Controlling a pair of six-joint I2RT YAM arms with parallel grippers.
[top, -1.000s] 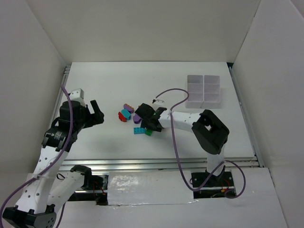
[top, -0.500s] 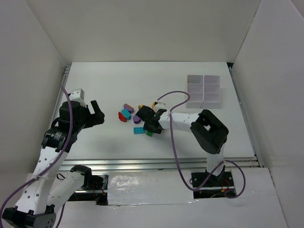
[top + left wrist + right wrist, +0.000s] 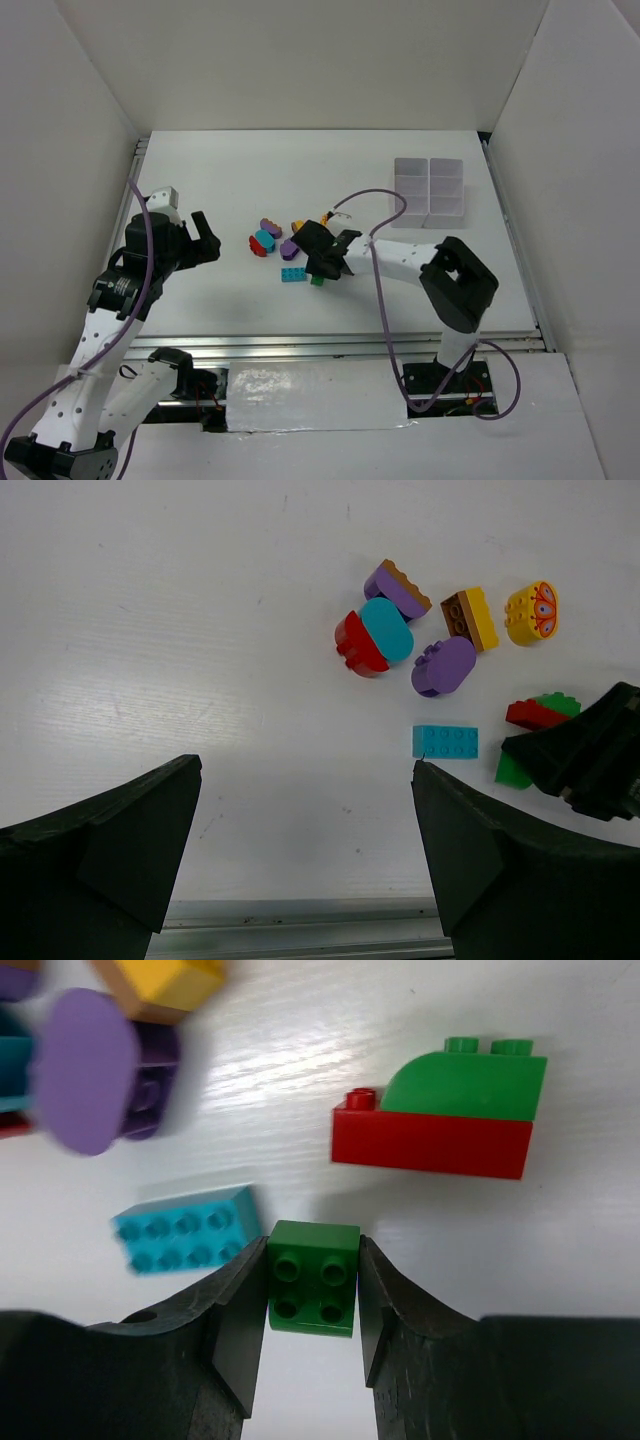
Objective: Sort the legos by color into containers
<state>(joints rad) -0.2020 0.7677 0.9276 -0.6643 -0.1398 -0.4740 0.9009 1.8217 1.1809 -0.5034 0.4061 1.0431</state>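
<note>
Worktop [image 3: 300,170], white and walled on three sides, carries everything. One left arm [image 3: 110,300] hangs over the near left part. The left jaws stand wide apart with nothing between them and face the bricks across bare surface. One right arm [image 3: 400,262] reaches from the near right edge toward the middle. The right jaws are pressed against two opposite sides of a green square brick [image 3: 312,1290], which is held just off the worktop.

A whitish tray [image 3: 428,186] of small square cells lies toward the far right corner, well apart from the bricks.

The bricks are gathered around the middle of the worktop. Just beyond the jaws lies a red brick [image 3: 430,1145] with a green curved piece [image 3: 465,1085] on top of it. A cyan brick [image 3: 188,1228] lies flat just beside the green square brick, toward the left edge. A purple oval [image 3: 443,666] lies farther toward the back edge. Near it a red rounded piece [image 3: 358,645] touches a cyan oval [image 3: 386,629]. At the far side of the group are a purple brick [image 3: 396,588] with a brown top, a yellow-orange brick [image 3: 472,619] and a yellow oval [image 3: 532,611] with a printed face.
</note>
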